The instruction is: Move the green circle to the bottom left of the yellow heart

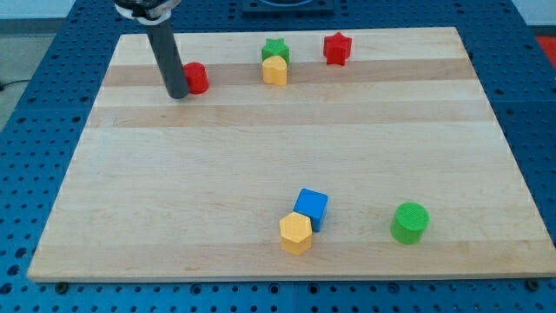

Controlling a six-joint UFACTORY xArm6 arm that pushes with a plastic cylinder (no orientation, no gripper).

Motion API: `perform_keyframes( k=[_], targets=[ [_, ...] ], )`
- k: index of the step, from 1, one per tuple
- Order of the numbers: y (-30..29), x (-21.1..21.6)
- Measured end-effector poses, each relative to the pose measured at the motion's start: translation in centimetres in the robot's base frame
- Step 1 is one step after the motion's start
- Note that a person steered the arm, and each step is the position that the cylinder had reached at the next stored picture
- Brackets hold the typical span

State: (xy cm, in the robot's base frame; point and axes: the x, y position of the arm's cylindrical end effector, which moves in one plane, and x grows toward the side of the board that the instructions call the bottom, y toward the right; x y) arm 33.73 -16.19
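Observation:
The green circle (409, 223) is a short cylinder near the board's bottom right. The yellow heart (274, 70) sits near the view's top centre, touching a green star (275, 50) just above it. My tip (178, 95) is at the view's top left, far from both and well left of the heart. It stands right beside a red block (197, 78), whose left part the rod hides; I cannot tell whether they touch.
A red star (336, 48) lies to the right of the green star. A blue cube (311, 209) and a yellow hexagon (295, 233) touch each other at the bottom centre, left of the green circle. The wooden board (278, 148) rests on a blue perforated table.

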Motion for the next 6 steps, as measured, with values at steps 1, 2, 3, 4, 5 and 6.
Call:
perform_keyframes(
  k=[1, 2, 3, 4, 5, 6],
  targets=[
    [2.1, -1.6],
    [3.1, -4.5],
    [3.4, -5.0],
    [5.1, 3.2],
    [16.9, 10.9],
    [32.7, 15.7]
  ],
)
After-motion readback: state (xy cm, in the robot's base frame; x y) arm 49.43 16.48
